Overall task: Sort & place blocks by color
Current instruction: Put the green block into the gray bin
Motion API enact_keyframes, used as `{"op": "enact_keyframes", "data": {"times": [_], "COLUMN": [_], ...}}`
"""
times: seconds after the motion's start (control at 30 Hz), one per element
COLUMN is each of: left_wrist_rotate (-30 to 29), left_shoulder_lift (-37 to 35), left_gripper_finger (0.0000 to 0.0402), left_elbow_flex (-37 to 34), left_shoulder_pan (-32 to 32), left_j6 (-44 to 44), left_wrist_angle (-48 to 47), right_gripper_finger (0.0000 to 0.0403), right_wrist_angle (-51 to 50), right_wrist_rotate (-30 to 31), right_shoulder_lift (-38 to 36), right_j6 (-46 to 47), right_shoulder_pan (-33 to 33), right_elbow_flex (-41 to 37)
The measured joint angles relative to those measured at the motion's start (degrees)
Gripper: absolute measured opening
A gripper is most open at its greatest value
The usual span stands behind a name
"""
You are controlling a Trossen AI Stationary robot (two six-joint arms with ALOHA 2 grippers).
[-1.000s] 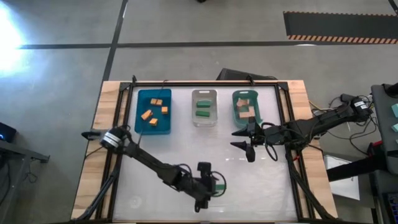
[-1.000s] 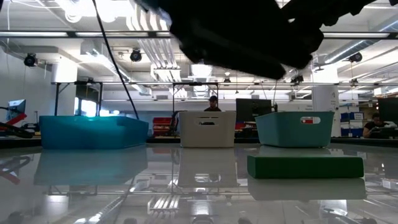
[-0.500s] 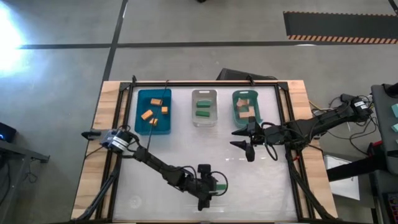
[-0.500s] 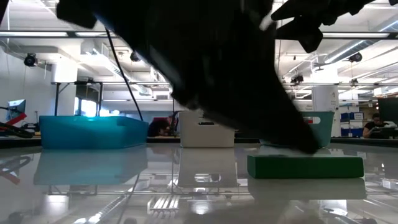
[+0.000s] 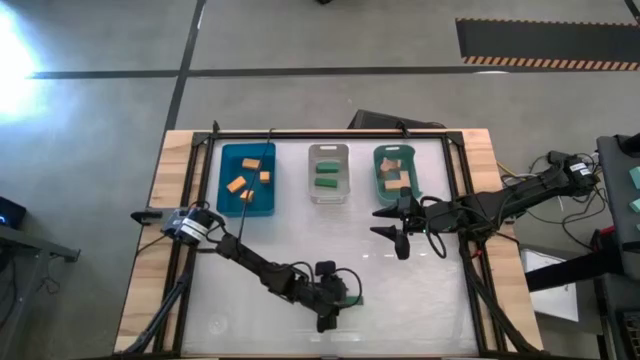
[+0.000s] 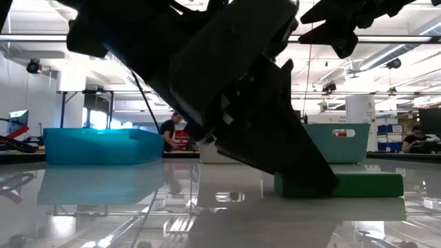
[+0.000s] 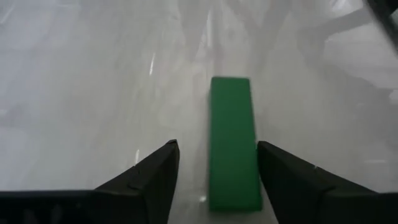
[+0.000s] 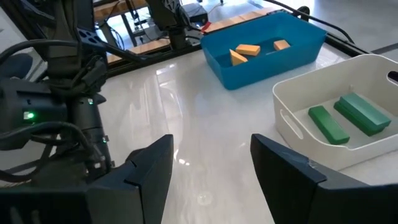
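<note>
The left gripper (image 7: 214, 180) sits low at the table's near edge, fingers spread either side of the green bar block (image 7: 232, 140), evidently lined up to pinch it. The right gripper (image 5: 392, 228) waits open before the teal bin (image 5: 381, 188).

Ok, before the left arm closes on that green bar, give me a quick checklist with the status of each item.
1. Left hand open: ok, a finger on each side of the bar.
2. Green bar lined up in the gap: not ok, it sits nearer one finger.
3. Bar flat on the table: ok.
4. Clear bin has room: ok, two green blocks inside.
5. Right hand out of the way: ok, open near the teal bin.
6. Fingers low enough: ok.
</note>
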Motion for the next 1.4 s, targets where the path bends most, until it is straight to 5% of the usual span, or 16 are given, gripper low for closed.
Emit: {"op": "enact_keyframes", "data": {"times": [0.43,0.77,1.03,1.23,1.4], "left_wrist_rotate": [0.63,-0.52,-3.75,-7.26,-7.59], "left_shoulder_lift": [0.00,-1.04,-8.60,-18.44,-25.41], "left_gripper_finger": [0.0095,0.0099,0.0102,0.0103,0.0104], "left_elbow_flex": [-1.03,-1.05,-2.42,-11.02,-21.63], "left_shoulder_pan": [0.09,0.10,1.12,1.89,1.86], "left_j6": [-1.04,6.06,18.56,25.82,29.66], "left_wrist_angle": [2.13,3.57,3.74,14.06,31.65], "right_gripper_finger": [0.0205,0.0205,0.0205,0.0205,0.0205], "right_wrist_angle": [-0.02,0.55,7.29,18.07,29.30], "right_wrist_rotate": [0.38,0.46,2.52,2.30,1.81], "right_shoulder_lift": [0.00,0.00,1.57,5.85,10.05], "right_j6": [-0.28,-4.45,-11.22,-17.86,-22.43], "right_shoulder_pan": [0.00,1.67,5.22,6.51,6.49], "right_elbow_flex": [-0.02,-0.02,-1.01,-3.11,-4.60]}}
